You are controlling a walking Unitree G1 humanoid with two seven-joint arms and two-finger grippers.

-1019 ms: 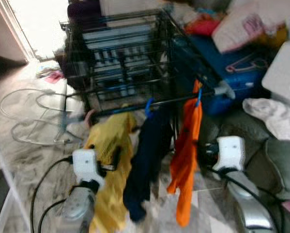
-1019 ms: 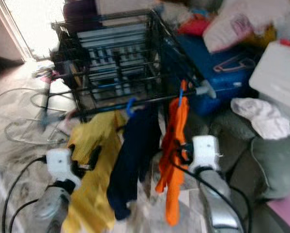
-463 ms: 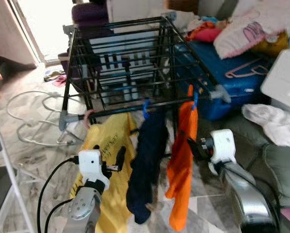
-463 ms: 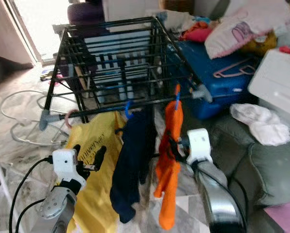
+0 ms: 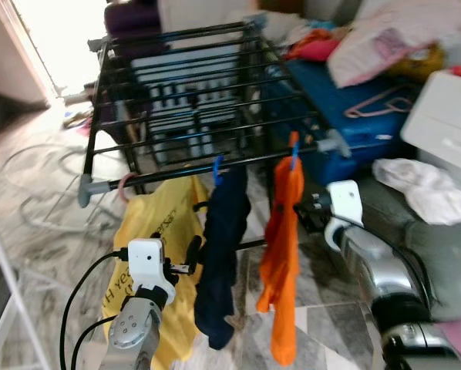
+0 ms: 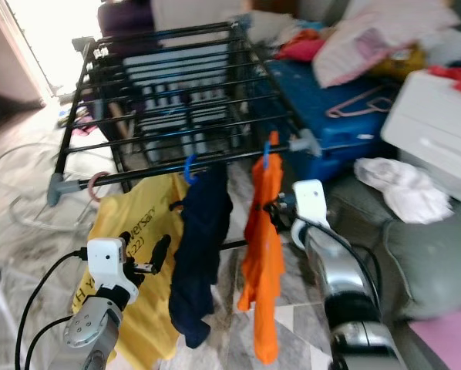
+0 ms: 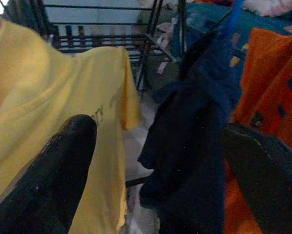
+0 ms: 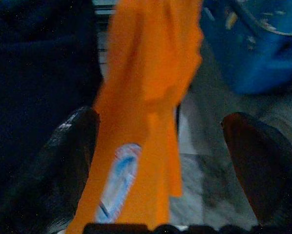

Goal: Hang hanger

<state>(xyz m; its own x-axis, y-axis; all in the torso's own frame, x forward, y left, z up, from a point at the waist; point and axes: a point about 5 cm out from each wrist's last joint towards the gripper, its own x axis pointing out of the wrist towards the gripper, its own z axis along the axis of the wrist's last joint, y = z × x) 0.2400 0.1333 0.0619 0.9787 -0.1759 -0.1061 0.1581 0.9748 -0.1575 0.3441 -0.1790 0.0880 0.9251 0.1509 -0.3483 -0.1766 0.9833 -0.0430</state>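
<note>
A black wire drying rack (image 5: 192,92) stands beyond both jaws. From its front rail hang three soft garments on hangers: yellow shirt (image 5: 157,254), navy garment (image 5: 221,254), orange garment (image 5: 283,254). The left gripper (image 7: 156,161) has its jaws spread wide, facing the yellow and navy cloth. The right gripper (image 8: 160,161) is also spread, the orange garment between its jaws, its blue hanger hook (image 5: 294,158) on the rail above.

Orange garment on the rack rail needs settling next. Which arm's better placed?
Right. The right gripper is open and already up beside the orange garment, which hangs between its fingers in the right wrist view. The left gripper, also open, sits lower, facing the yellow shirt and navy garment.
</note>
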